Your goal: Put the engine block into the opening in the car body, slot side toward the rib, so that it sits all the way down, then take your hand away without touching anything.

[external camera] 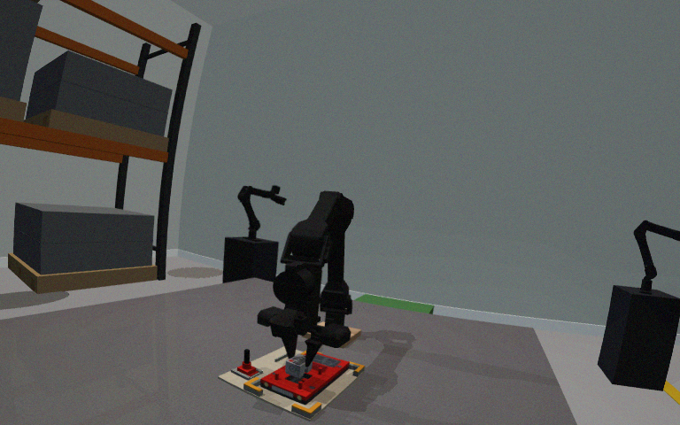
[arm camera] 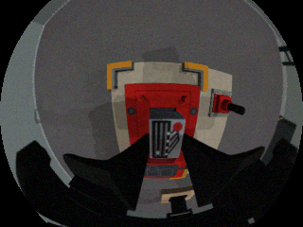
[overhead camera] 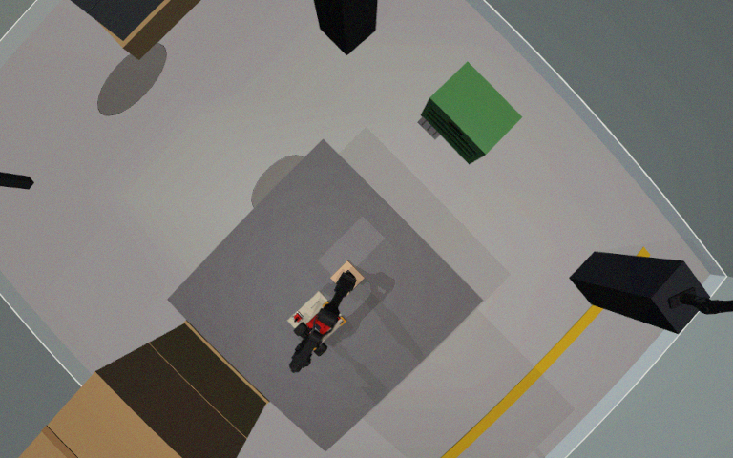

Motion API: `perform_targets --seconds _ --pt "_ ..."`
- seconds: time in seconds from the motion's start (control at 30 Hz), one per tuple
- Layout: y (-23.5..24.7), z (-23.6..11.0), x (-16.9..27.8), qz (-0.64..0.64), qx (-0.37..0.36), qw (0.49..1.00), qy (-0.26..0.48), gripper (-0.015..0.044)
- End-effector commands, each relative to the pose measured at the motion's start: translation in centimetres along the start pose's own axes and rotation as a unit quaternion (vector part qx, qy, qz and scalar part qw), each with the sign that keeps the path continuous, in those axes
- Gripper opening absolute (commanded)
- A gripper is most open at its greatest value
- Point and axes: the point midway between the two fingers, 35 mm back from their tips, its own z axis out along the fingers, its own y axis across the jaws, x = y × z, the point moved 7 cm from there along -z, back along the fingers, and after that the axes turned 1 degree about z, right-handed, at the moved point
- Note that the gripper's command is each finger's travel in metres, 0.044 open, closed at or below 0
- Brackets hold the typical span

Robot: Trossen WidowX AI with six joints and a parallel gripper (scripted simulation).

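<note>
Engine block [arm camera: 166, 136] clamped in the claw [arm camera: 166, 151]
The opening in the car body [external camera: 320, 373] is hidden beneath the block; the arm is folded steeply downward.

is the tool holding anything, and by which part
The tool is shut on the grey engine block, its fingers on the block's two opposite sides, above the red car body.

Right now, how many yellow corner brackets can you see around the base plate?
3 in the exterior view: near-left corner bracket, front corner bracket, right corner bracket. A fourth may sit hidden behind the gripper, which holds the engine block over the car body.
</note>
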Motion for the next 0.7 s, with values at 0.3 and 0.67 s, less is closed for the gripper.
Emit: perform_targets --seconds 0.3,0.67 --pt "0.04 0.22 0.02 0.001 -0.001 1.0 0.0 0.0158" --pt "0.05 0.34 0.02 0.004 -0.001 1.0 0.0 0.0158"
